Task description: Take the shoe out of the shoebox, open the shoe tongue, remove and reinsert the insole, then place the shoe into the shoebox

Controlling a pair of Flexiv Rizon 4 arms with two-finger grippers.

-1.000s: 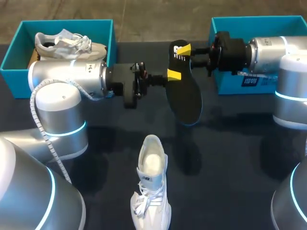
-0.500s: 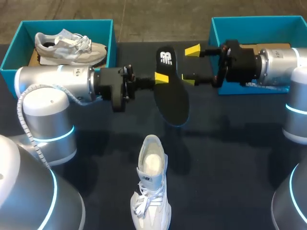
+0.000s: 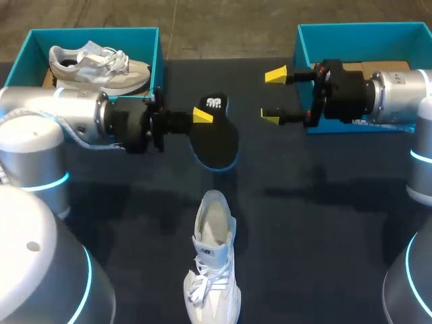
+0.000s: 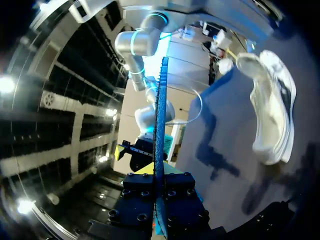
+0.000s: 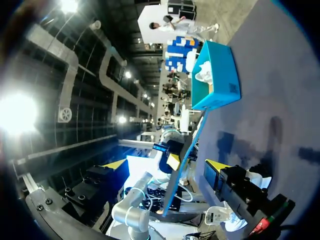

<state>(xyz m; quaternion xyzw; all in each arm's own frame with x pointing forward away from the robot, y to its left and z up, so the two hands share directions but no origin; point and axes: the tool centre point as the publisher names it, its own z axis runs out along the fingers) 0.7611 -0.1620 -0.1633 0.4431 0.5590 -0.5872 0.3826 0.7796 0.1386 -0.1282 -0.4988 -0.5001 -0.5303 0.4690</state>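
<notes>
Across the dark table (image 3: 324, 223) we count two arms, two teal shoeboxes, two white shoes and one black insole. Our left arm (image 3: 61, 118) runs along the front of the left shoebox (image 3: 20, 67) and hides part of that wall. Our right arm (image 3: 398, 94) lies across the front of the right shoebox (image 3: 351, 34). The boxed shoe (image 3: 94, 64) lies on its side in the left shoebox. The loose shoe (image 3: 214, 270) stands on the table nearer us, opening up, well apart from both boxes. The insole (image 3: 214, 138) hangs between the boxes, beyond the loose shoe, clamped near its printed end by our left gripper (image 3: 201, 116). Our right gripper (image 3: 273, 95) sits beside the insole, fingers spread, touching nothing.
</notes>
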